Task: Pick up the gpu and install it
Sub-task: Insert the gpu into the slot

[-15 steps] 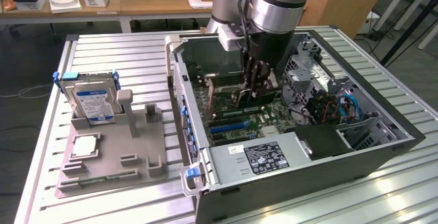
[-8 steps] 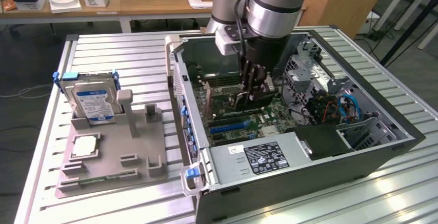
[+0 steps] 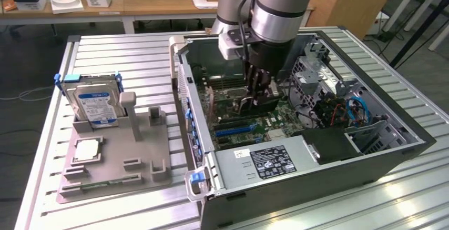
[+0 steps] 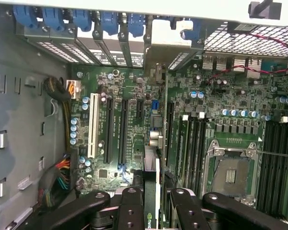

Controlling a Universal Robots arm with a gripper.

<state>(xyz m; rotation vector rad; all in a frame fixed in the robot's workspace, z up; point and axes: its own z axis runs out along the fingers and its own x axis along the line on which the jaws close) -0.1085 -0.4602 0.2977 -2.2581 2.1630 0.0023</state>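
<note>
My gripper [image 3: 257, 101] reaches down into the open computer case [image 3: 393, 159], over the motherboard [image 4: 105, 96]. It is shut on the gpu [image 4: 151, 182], a thin dark card seen edge-on between the black fingers [image 4: 132, 211]. The card runs from the fingers toward the case's rear slot openings, where its silver end bracket [image 4: 168, 45] sits by the blue slot clips [image 4: 113, 21]. It hangs in line with the long black expansion slots [image 4: 123, 129]. Whether its edge sits in a slot is hidden. In the exterior view the gpu [image 3: 245, 103] shows as a short strip beside the fingers.
A grey fixture [image 3: 140, 182] on the exterior view's left holds an upright hard drive [image 3: 94, 103] and a square processor chip [image 3: 85, 150]. Inside the case are the power supply [image 3: 274, 161], drive cage [image 3: 316, 72], loose cables [image 4: 57, 179] and the empty processor socket [image 4: 230, 175].
</note>
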